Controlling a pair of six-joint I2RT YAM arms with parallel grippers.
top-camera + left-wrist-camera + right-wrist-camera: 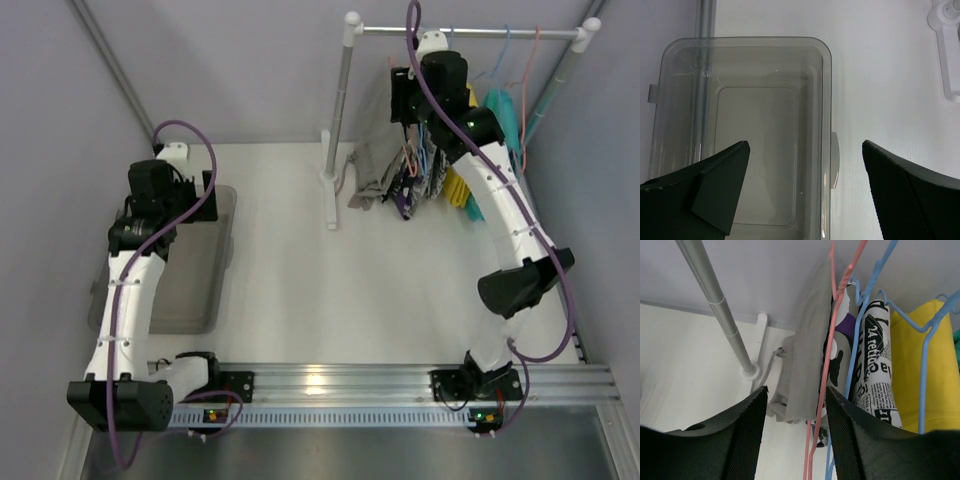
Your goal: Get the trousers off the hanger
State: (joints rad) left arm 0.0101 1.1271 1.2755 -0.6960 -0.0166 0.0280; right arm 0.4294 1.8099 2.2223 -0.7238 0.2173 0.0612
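Note:
Grey trousers (807, 355) hang folded over a pink wire hanger (827, 365) on the rack; from above they show as a grey bundle (372, 175) beside the rack's pole. My right gripper (796, 392) is raised at the rack, open about halfway. The trousers and the pink hanger lie in line with the gap between its fingers, just past the tips, and a gap shows on the left finger's side. Its black body (405, 100) sits under the rail. My left gripper (806, 150) hangs wide open and holds nothing, above the right rim of a clear plastic bin (825, 60).
On blue hangers (855, 350) right of the trousers hang a newspaper-print garment (875, 350) and a yellow one (935, 370). The rack's metal pole (720, 305) stands left of them, and its white foot (950, 55) rests on the table. The bin (215, 300) lies at the table's left.

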